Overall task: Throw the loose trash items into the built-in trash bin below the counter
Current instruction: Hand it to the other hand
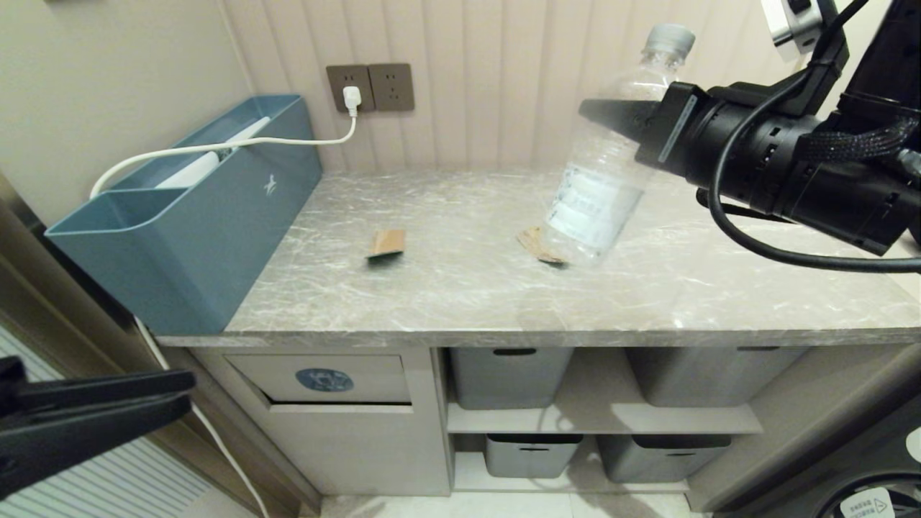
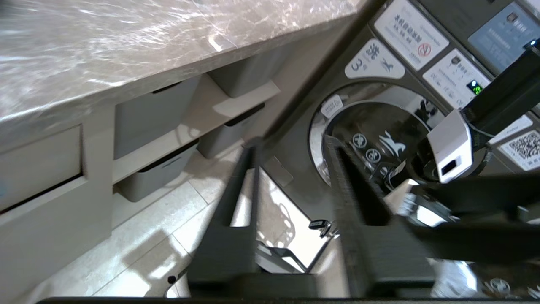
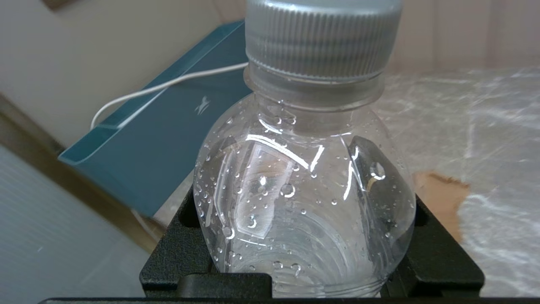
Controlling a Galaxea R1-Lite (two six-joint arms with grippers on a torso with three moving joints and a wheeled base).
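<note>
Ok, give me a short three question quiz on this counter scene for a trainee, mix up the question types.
1. True or false: the right gripper holds the clear plastic water bottle with grey cap.
2. Which trash lies nearer the big teal-blue box: A) the small tan card piece, or B) the torn brown cardboard scrap?
3. Fill in: the blue oval sticker marks the flap of the beige built-in trash bin, below the grey marble-patterned ____.

Key: 1 true; 2 A; 3 counter.
</note>
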